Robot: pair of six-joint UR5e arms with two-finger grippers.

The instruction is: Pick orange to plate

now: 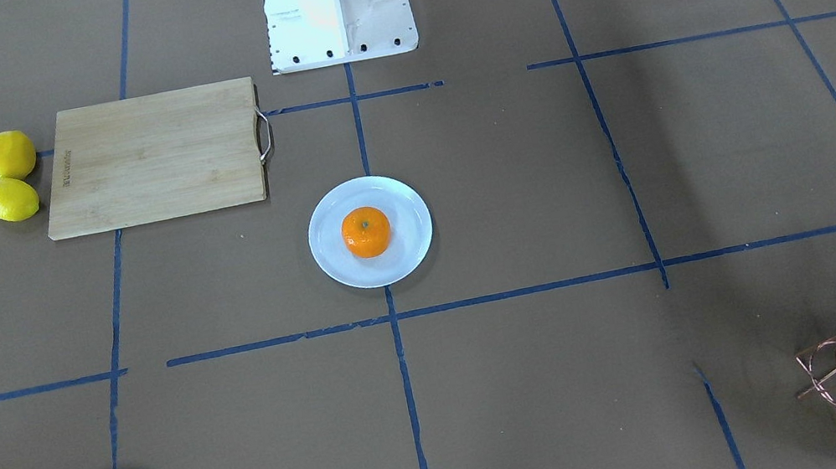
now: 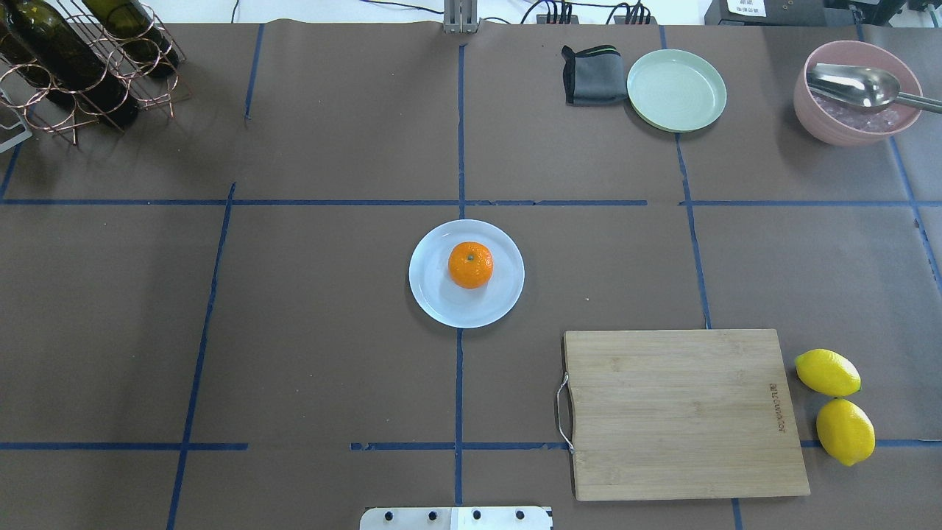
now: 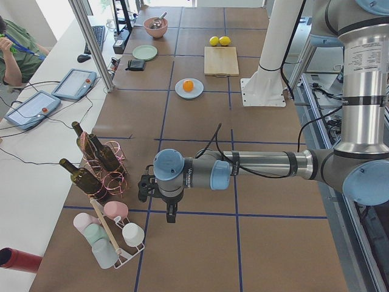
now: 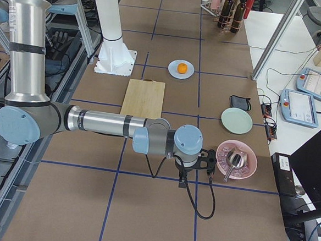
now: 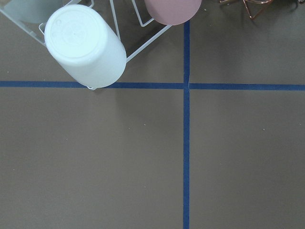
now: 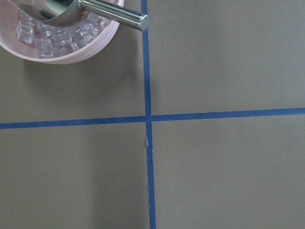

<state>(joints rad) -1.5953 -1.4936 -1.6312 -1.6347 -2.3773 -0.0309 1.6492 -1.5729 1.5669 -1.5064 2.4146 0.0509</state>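
Note:
The orange lies in the middle of the pale bluish-white plate at the table's centre, also visible as orange on plate. Both arms are far from it, off toward the table's ends. My left gripper hangs beside the cup rack. My right gripper hovers next to the pink bowl. Each shows only in a side view, and each is wide open. The wrist views show table, cups, the pink bowl and no fingers.
A wooden cutting board lies near the robot's base, with two lemons beside it. A mint-green plate, a grey cloth and the pink bowl of ice with a scoop stand far right. A wire rack with wine bottles stands far left.

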